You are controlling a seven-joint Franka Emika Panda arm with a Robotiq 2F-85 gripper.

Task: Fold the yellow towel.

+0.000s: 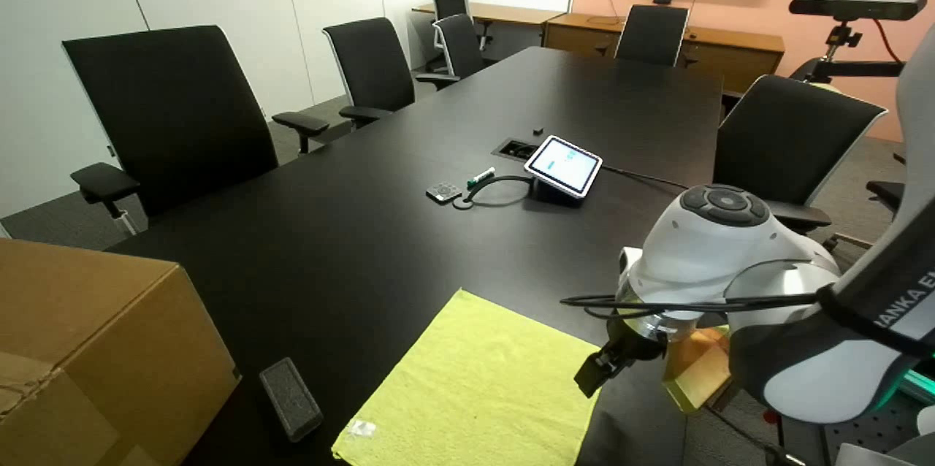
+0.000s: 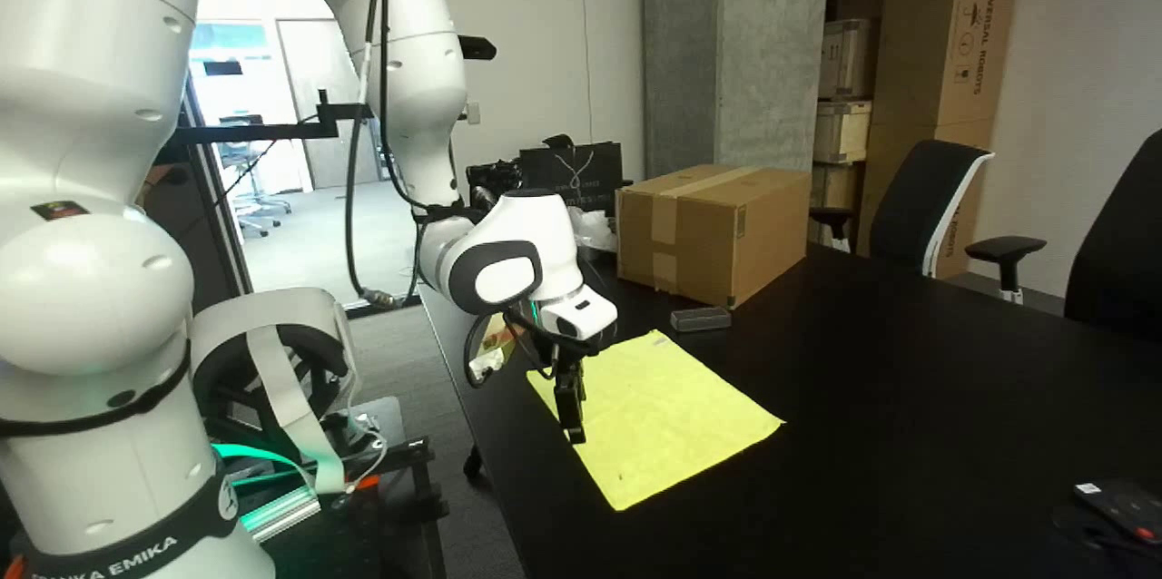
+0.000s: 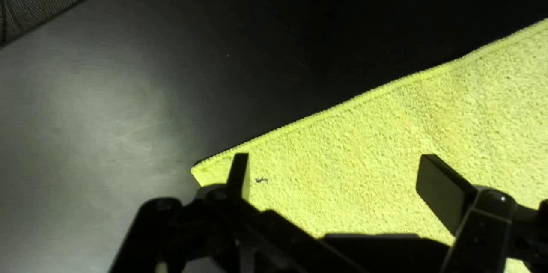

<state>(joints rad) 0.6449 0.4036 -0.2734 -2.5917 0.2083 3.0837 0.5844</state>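
Observation:
The yellow towel (image 1: pixel 475 386) lies flat and spread out on the black table, and it also shows in an exterior view (image 2: pixel 672 420). A small white tag (image 1: pixel 362 428) sits near one corner. My gripper (image 1: pixel 590 377) hangs fingers down over the towel's edge near one corner, as an exterior view (image 2: pixel 574 436) also shows. In the wrist view the gripper (image 3: pixel 332 174) is open with nothing between its fingers. The towel (image 3: pixel 364 149) is below them, and its corner lies just beyond the left finger. I cannot tell how far above the cloth the fingertips are.
A cardboard box (image 1: pixel 139 371) and a dark grey block (image 1: pixel 291 399) stand beside the towel on the table (image 1: pixel 350 247). A tablet (image 1: pixel 564 166), a marker (image 1: pixel 481 177) and a cable lie farther along. A remote (image 2: pixel 1126 506) lies near the marker. Chairs surround the table.

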